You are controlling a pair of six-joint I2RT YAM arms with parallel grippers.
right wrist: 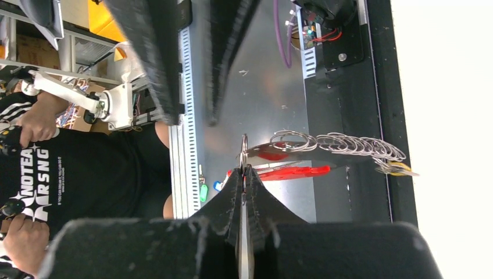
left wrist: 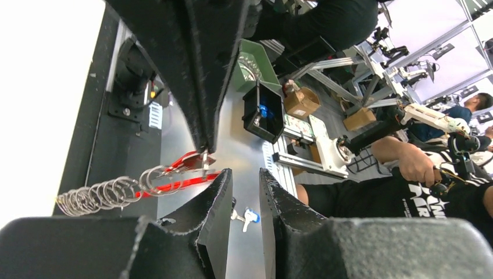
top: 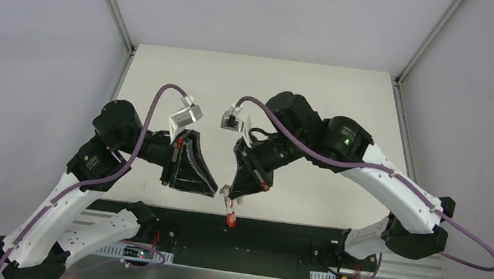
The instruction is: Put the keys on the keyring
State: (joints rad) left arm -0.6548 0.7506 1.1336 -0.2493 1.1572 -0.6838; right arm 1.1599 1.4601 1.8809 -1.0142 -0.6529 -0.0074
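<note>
Right claw (right wrist: 245,171) pinched shut on thin silvery piece (right wrist: 244,148), key or ring unclear, against red loop (right wrist: 293,172); left claw (left wrist: 245,174) slightly parted, empty, near loop; 1 yellow-tagged key (right wrist: 398,170) at far end of ring chain (right wrist: 349,143); threading seemingly unfinished.

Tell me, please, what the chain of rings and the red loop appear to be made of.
The chain of rings looks like polished steel: silvery, thin wire, bright glints. The red loop is glossy red, perhaps painted or anodised metal, perhaps plastic; its sheen leaves that open.
</note>
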